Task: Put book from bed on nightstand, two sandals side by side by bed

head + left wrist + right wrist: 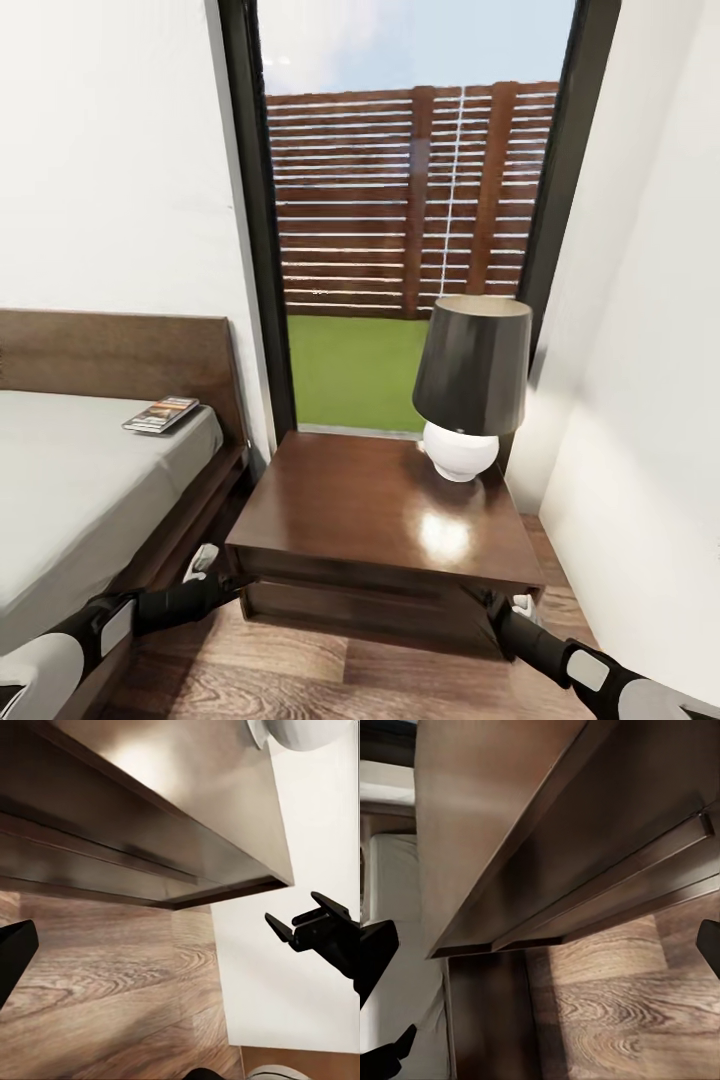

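Both grippers, left gripper (203, 563) and right gripper (520, 606), are hanging released and empty, low beside the nightstand (380, 510). Farther left, the book (161, 414) is lying on the bed (70, 480) near the headboard. Reaching risks clipping the lamp (468, 385).

The nightstand (370, 510) fills the gap between the bed (90, 490) and the right wall (650, 400). Its top lies open at front and left; a lamp (470, 385) blocks the back right corner. Both arms hang low before its drawer front.
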{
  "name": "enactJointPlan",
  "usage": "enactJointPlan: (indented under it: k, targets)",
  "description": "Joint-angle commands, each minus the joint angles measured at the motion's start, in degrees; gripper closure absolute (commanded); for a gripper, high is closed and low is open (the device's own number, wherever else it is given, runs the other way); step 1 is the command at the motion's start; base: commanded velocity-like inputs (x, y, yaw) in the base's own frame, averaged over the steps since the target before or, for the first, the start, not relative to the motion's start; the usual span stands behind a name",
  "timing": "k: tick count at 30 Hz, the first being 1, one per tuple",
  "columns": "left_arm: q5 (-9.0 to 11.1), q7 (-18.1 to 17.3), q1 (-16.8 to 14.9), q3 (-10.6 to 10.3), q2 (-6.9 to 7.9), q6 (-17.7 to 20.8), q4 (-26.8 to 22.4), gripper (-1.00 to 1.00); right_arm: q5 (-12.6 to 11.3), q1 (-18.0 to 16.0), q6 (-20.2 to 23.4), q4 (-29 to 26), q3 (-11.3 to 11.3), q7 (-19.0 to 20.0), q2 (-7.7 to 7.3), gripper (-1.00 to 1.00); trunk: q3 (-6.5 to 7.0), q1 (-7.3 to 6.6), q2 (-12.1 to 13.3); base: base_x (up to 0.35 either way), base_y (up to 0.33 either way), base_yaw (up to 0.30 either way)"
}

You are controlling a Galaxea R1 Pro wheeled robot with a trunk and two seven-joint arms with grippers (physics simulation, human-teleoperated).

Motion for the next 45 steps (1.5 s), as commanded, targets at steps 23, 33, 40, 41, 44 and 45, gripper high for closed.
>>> enactJointPlan:
  k: [23, 33, 40, 41, 44, 45]
  targets:
    - [0.1, -0.1, 0.0, 0.0, 0.03, 1.0, 0.1, -1.0, 0.0, -0.1, 0.5, 0.2, -0.3, 0.2, 0.31, -1.0, 4.62, -2.54, 4.2, 0.0, 0.0, 0.0]
    - [0.1, -0.1, 0.0, 0.0, 0.0, 1.1, 0.1, -1.0, 0.0, -0.1, 0.6, 0.2, -0.2, 0.1, 0.32, -1.0, 6.42, -4.74, 8.2, 0.0, 0.0, 0.0]
    - [0.1, -0.1, 0.0, 0.0, -0.01, 1.1, 0.1, -1.0, -0.1, -0.1, 0.5, 0.2, -0.2, 0.2, 0.32, -1.0, 7.68, -6.28, 11.0, 0.0, 0.0, 0.0]
    - [0.1, -0.1, 0.0, 0.0, -0.01, 1.1, 0.1, -1.0, -0.1, -0.1, 0.5, 0.2, -0.2, 0.2, 0.32, -1.0, 7.86, -6.5, 11.4, 0.0, 0.0, 0.0]
    - [0.1, -0.1, 0.0, 0.0, -0.01, 1.1, 0.1, -1.0, -0.1, -0.1, 0.5, 0.2, -0.2, 0.2, 0.32, -1.0, 8.39, -7.15, 12.6, 0.0, 0.0, 0.0]
    - [0.1, -0.1, 0.0, 0.0, -0.02, 1.1, 0.1, -1.0, -0.1, -0.1, 0.5, 0.2, -0.2, 0.2, 0.32, -1.0, 8.57, -7.37, 13.0, 0.0, 0.0, 0.0]
